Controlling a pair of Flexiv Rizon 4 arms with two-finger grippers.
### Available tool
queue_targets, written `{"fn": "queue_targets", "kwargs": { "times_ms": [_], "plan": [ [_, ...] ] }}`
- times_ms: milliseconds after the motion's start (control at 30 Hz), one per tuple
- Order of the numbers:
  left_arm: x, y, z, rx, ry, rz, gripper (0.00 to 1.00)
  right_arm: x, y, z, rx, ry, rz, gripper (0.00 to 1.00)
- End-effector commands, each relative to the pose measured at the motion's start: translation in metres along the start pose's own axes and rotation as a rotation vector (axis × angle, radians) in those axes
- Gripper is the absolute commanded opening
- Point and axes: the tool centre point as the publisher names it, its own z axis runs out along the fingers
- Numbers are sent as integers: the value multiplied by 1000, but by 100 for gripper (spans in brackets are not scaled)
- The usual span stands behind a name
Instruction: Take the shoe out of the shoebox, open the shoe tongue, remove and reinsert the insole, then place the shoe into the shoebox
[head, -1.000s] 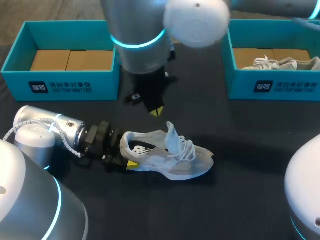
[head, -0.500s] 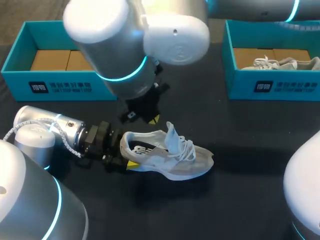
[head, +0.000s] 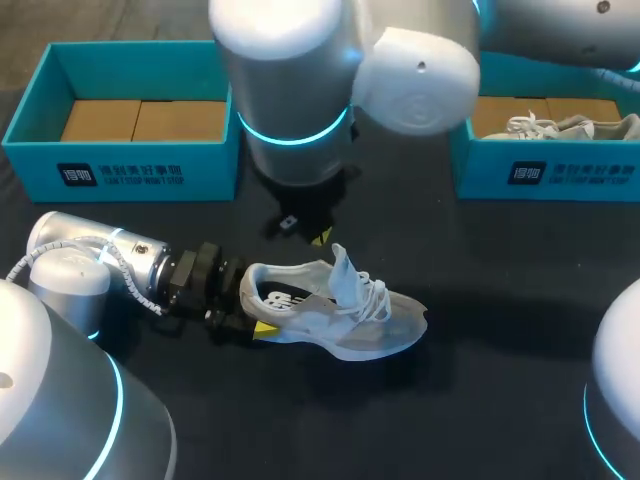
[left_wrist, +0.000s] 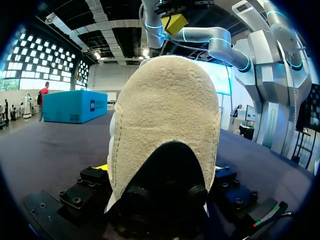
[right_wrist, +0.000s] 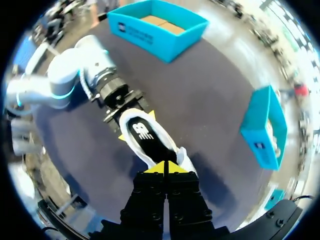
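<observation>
A white-and-grey sneaker (head: 345, 318) stands upright on the dark table, toe pointing right, tongue lifted, with the dark insole (head: 284, 298) showing inside. My left gripper (head: 252, 306) lies low at the heel, a finger on each side, shut on the shoe. The heel (left_wrist: 167, 115) fills the left wrist view. My right gripper (head: 320, 238) hangs just behind and above the shoe's opening, its yellow tips pressed together and holding nothing. In the right wrist view the right gripper (right_wrist: 166, 167) hovers over the tongue of the sneaker (right_wrist: 150, 142), with the left gripper (right_wrist: 136, 126) flanking the heel.
An open blue shoebox (head: 130, 165) with cardboard inserts stands at the back left. A second blue box (head: 545, 175) at the back right holds another white shoe (head: 570, 125). My right arm's large links hang over the middle back of the table.
My right arm has swung over the table and its gripper has come a little lower and nearer the shoe's opening. The left arm and the shoe have stayed put.
</observation>
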Motion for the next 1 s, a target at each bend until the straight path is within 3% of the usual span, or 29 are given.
{"fn": "queue_targets", "kwargs": {
  "times_ms": [33, 133, 267, 400, 833, 900, 1000],
  "plan": [
    [0, 1, 0, 0, -1, 0, 0, 11, 13, 11, -38, -21, -391, 0],
    [0, 1, 0, 0, -1, 0, 0, 15, 17, 13, -25, -30, -542, 0],
    [0, 1, 0, 0, -1, 0, 0, 17, 18, 12, 8, -32, -634, 0],
    [0, 1, 0, 0, -1, 0, 0, 16, 14, 14, -14, 60, -760, 0],
    [0, 1, 0, 0, -1, 0, 0, 14, 11, 19, 8, 87, -759, 0],
    [0, 1, 0, 0, -1, 0, 0, 22, 23, 31, 50, 81, -820, 0],
    [0, 1, 0, 0, -1, 0, 0, 24, 24, 46, 53, 78, -824, 0]
  ]
}}
